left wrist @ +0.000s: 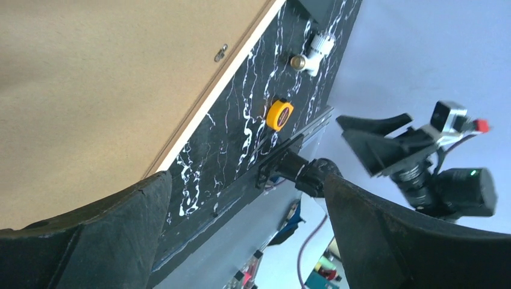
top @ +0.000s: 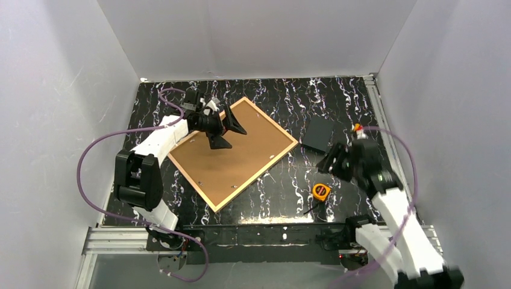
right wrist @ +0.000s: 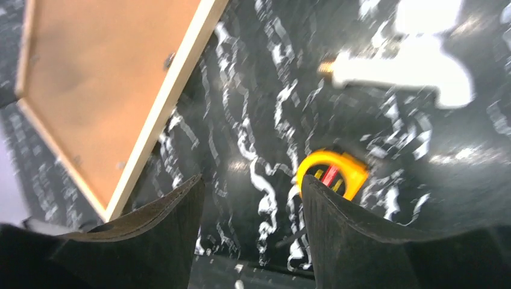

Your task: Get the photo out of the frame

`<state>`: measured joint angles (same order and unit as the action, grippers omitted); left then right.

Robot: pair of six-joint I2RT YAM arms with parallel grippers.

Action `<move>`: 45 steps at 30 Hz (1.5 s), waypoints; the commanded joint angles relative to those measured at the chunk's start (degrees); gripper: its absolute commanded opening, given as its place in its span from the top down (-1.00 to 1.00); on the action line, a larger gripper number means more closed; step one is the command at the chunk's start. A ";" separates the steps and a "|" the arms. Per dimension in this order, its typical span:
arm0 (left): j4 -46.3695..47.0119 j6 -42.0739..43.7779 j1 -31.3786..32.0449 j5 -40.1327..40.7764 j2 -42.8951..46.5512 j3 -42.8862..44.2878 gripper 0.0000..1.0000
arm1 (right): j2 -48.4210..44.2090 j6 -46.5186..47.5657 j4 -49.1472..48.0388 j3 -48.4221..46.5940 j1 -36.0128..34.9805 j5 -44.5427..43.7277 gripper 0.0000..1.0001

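black marbled table [top: 283,102], grey walls on three sides. the frame [top: 258,176] lies face down at left centre, likely so the back can be worked. the photo [top: 235,156] sits inside it, only its brown backing showing, with small tabs [left wrist: 222,53] at the edges seemingly pinning it in; they're too tiny to count surely. the left gripper [top: 232,135] hovers over the frame's far-left corner, jaws spread wide and holding nothing, probably lining up on a tab. the right gripper [top: 330,161] hangs above bare table right of the frame, fingers parted and empty. counted: one frame, one photo, two grippers, one yellow tape measure [top: 320,192], one small black rectangle [top: 318,133].
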<state>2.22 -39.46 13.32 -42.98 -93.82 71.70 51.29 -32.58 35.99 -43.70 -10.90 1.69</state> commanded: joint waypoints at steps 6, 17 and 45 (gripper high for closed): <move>-14.98 13.13 11.41 2.60 -0.76 3.59 -0.94 | -16.57 -18.42 -6.55 19.96 -12.50 10.66 -0.30; -22.65 27.68 28.74 27.28 -2.68 1.92 -0.82 | -16.72 -15.80 4.52 10.60 -23.38 -7.50 -0.31; -15.16 39.90 37.63 45.41 -15.78 4.80 -0.20 | -26.72 -10.74 3.76 9.66 -23.33 -15.89 -0.42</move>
<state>-10.07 0.03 49.93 -1.80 -109.67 77.69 26.11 -41.65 41.80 -35.73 -33.93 -14.00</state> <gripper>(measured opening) 0.606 0.691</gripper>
